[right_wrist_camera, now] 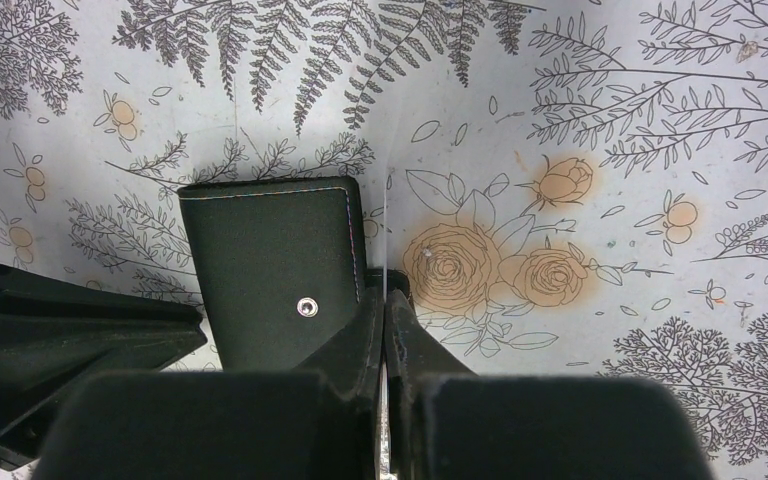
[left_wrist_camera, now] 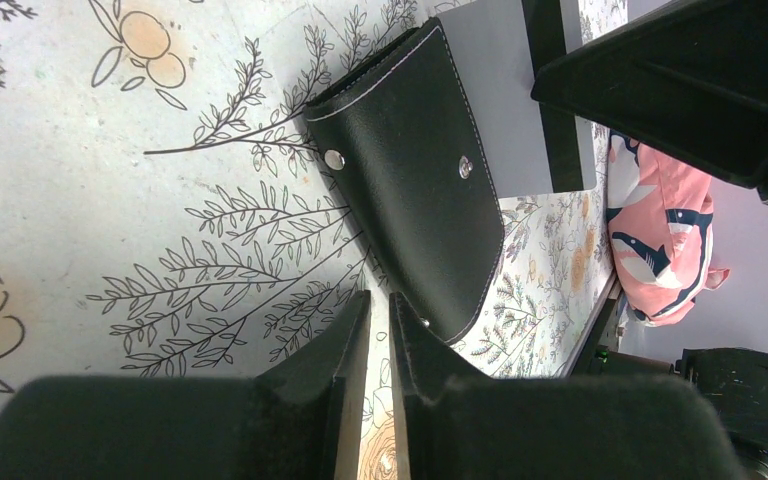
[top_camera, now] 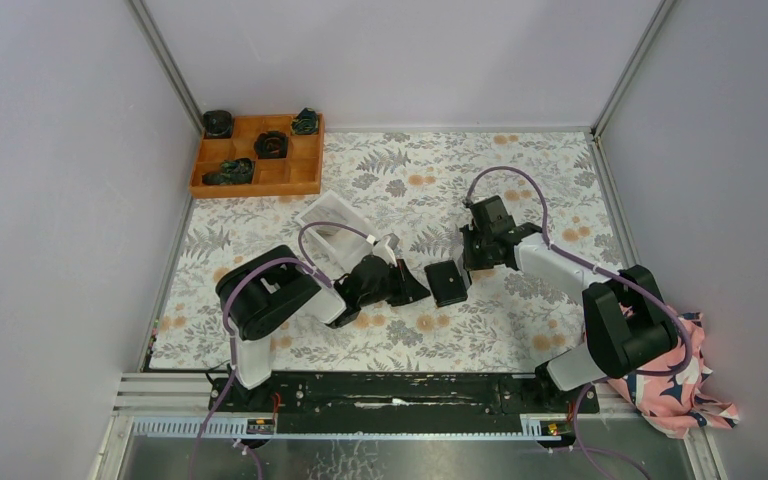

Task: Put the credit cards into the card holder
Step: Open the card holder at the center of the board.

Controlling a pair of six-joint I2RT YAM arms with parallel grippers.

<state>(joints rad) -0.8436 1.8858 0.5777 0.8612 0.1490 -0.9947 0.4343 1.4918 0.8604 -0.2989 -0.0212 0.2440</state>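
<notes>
The black card holder (top_camera: 448,282) lies folded on the flowered cloth between the two arms; its snaps show in the left wrist view on the card holder (left_wrist_camera: 410,190). My right gripper (right_wrist_camera: 385,295) is shut on a whitish-grey credit card (left_wrist_camera: 500,90) with a dark stripe. It holds the card on edge against the right side of the card holder (right_wrist_camera: 270,260), where the card shows only as a thin pale line (right_wrist_camera: 385,230). My left gripper (left_wrist_camera: 380,298) sits low at the holder's other end. Its jaws stand a narrow gap apart with only cloth between them, one finger at the holder's corner.
A white tray (top_camera: 335,222) lies behind the left arm. An orange compartmented box (top_camera: 260,155) with dark items stands at the back left corner. A pink patterned cloth (top_camera: 675,385) hangs off the table's right front, by the right arm's base.
</notes>
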